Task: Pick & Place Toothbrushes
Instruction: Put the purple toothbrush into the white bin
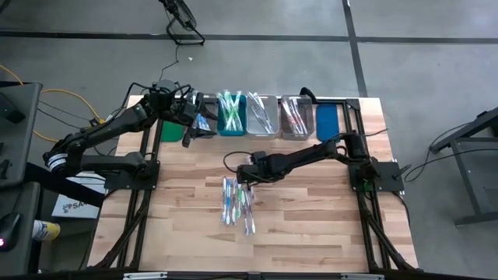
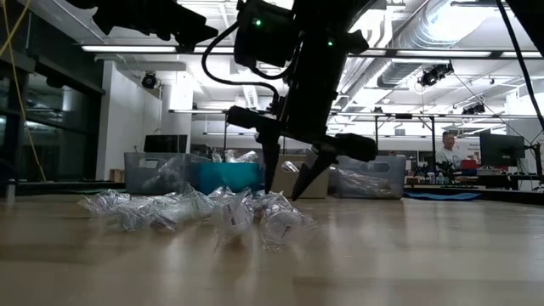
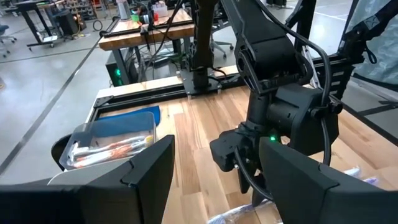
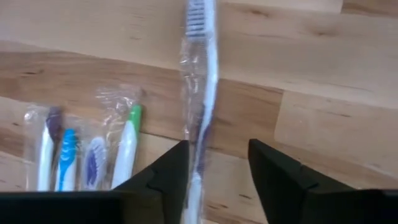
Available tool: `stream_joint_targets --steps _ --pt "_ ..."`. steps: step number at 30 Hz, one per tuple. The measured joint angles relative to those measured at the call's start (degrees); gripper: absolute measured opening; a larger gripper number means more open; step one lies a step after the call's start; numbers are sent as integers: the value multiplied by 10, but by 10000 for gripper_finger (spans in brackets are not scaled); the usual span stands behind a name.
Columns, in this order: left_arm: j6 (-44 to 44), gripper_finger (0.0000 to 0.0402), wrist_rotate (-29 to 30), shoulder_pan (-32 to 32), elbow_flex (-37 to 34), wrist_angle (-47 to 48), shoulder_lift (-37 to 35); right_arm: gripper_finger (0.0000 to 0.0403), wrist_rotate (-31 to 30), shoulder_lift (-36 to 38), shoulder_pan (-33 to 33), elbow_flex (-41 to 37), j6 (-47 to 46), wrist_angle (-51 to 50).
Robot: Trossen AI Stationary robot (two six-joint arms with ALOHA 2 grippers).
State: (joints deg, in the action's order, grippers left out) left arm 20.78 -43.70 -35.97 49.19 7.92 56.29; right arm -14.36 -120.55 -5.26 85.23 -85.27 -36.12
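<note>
From above we see the pale wooden plank table [image 1: 311, 225] with a row of rectangular plastic bins [image 1: 264, 115] along its far edge, several holding wrapped brushes, and a loose cluster of slim toothbrushes in clear wrappers [image 1: 237, 204] lying mid-table. The right gripper [image 1: 246, 180] is down at the far end of that cluster, while the left gripper [image 1: 204, 123] hangs over the far-left bins. At table height we see the right gripper [image 2: 286, 183] with its two dark fingers pointing down and spread apart, their tips just behind the crinkled wrappers of the toothbrushes [image 2: 212, 211]; grey and teal bins stand behind. From the left wrist we look past the left gripper [image 3: 214, 180], its fingers standing wide apart with nothing between them, toward a clear bin of wrapped brushes [image 3: 112, 144] and the other arm. From the right wrist, the right gripper [image 4: 217, 163] straddles one purple-and-white wrapped toothbrush [image 4: 200, 74], its handle running between the fingers; we cannot tell whether the fingers touch it. Four more wrapped brushes [image 4: 87, 155] lie just beside it.
</note>
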Motion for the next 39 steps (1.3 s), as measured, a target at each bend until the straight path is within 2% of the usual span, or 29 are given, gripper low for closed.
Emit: stream_joint_targets --steps 15,25,39 --pt "0 228 3 0 0 0 0 11 14 0 0 0 16 13" --pt "0 228 3 0 0 0 0 2 25 19 0 0 24 6" --pt "-1 228 4 0 0 5 0 2 -83 138 25 0 82 -33"
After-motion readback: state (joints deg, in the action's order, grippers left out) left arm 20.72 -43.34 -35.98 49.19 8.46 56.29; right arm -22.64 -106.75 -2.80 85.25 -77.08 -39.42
